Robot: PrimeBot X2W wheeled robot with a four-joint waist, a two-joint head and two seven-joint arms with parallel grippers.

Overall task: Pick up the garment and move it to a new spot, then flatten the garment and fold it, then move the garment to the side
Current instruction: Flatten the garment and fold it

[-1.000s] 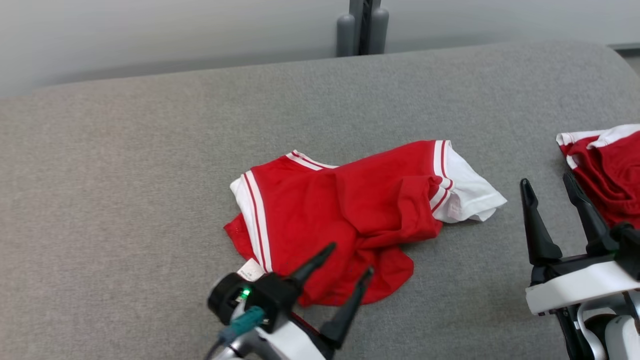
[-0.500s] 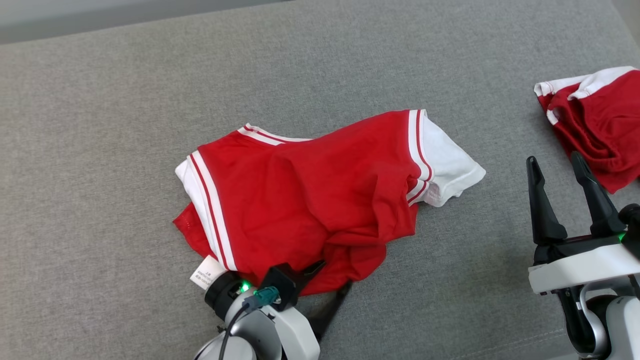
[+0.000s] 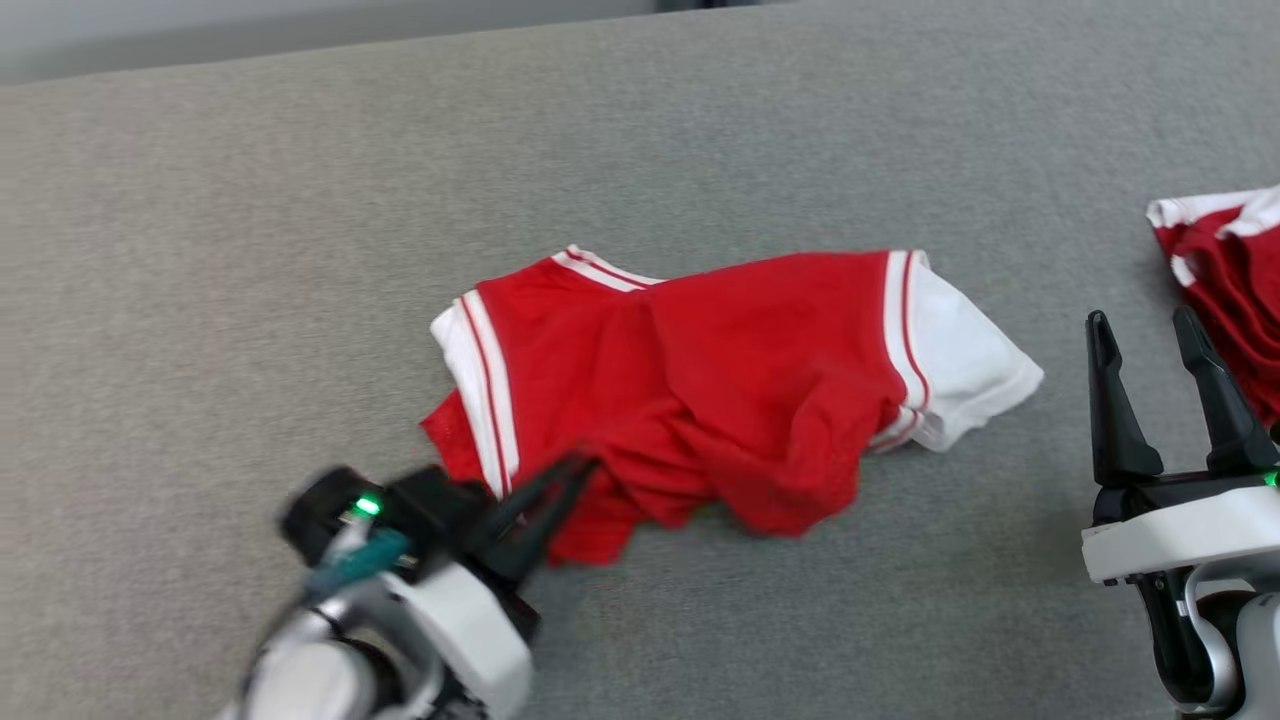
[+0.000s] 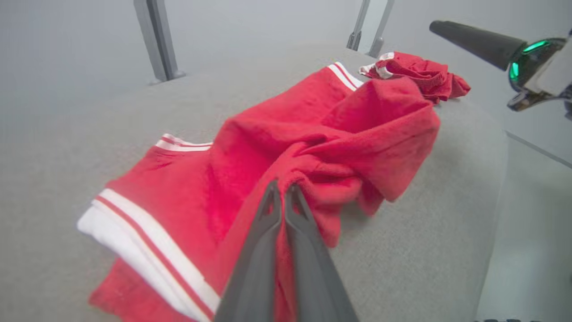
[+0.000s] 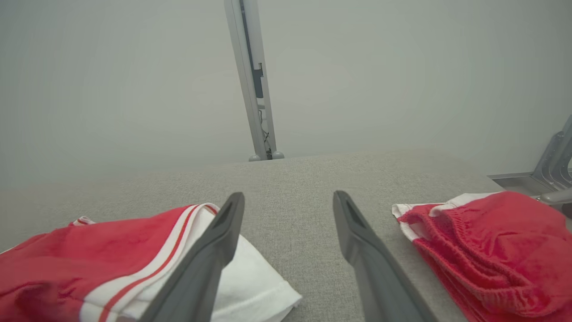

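Red garment [image 3: 760, 380] hem between tight left fingers [image 4: 261, 241]

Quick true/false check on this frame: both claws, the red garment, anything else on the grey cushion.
1. The left claw is shut on a bunched fold of the red garment. True.
2. The right claw grips the garment's white end. False: it is open and holds nothing, with its fingers apart from the cloth.
3. A second red garment lies at the right of the grey cushion. True.
4. The red garment lies flat and neatly folded. False: it is crumpled, with loose folds bunched toward the left claw.
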